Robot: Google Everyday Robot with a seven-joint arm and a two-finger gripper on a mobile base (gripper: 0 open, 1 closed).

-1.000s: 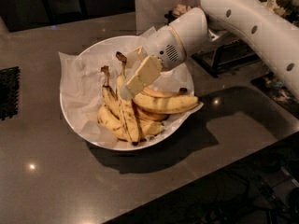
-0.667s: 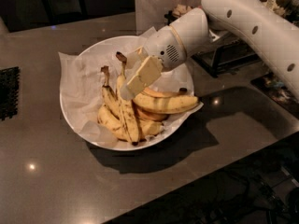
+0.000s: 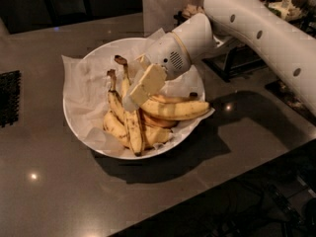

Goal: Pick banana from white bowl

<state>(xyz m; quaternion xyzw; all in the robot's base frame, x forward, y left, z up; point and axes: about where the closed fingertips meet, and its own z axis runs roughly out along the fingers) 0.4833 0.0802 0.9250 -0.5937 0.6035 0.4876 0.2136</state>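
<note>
The white bowl [image 3: 116,44], lined with crinkled white paper, stands on the dark grey counter in the camera view. It holds several bananas. The banana [image 3: 134,130] is the long, streaked one. It runs from a dark stem near the bowl's back rim toward the front rim. My gripper [image 3: 134,97] hangs from the white arm that comes in from the upper right. It is down among the bananas, right over the upper half of the long banana and partly hiding it. A cleaner, curved yellow banana [image 3: 175,110] lies to its right.
A black mat [image 3: 9,98] lies at the counter's left edge. A dark wire rack [image 3: 237,58] and clutter stand behind the arm at the right. A pale panel [image 3: 163,4] rises behind the bowl. The counter's front edge runs diagonally at the lower right.
Hardly anything differs. My gripper stays over the long banana, perhaps a touch lower. The long banana's stem has shifted slightly left, and the bowl has not moved.
</note>
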